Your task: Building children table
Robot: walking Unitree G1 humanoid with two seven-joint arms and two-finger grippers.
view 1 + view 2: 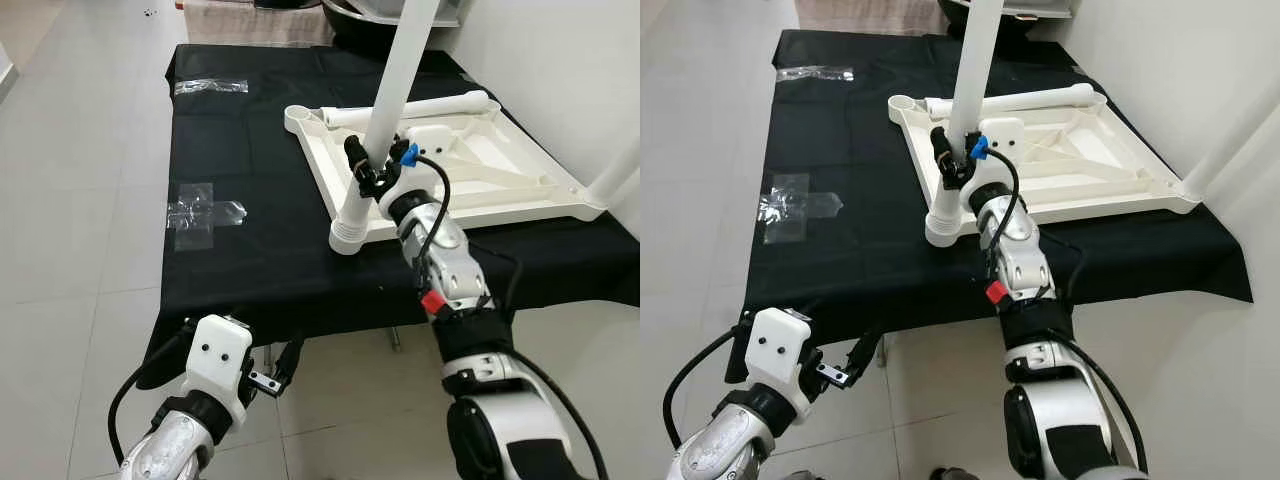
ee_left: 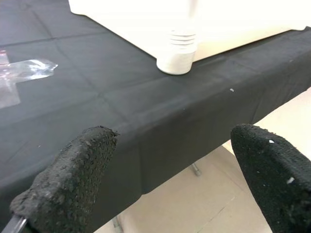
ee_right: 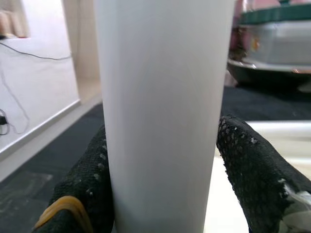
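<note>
On the black cloth, the upturned tabletop holds an upright leg, likely light, stiff, slippery plastic. Right gripper clamps its lower shaft; left gripper gapes, empty, near the cloth's edge.

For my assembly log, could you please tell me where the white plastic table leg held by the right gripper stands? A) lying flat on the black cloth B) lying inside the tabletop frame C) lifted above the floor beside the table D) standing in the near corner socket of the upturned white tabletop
D: the right gripper is shut on the white plastic table leg, which rises upright from the ribbed corner socket of the upturned white tabletop.
</note>
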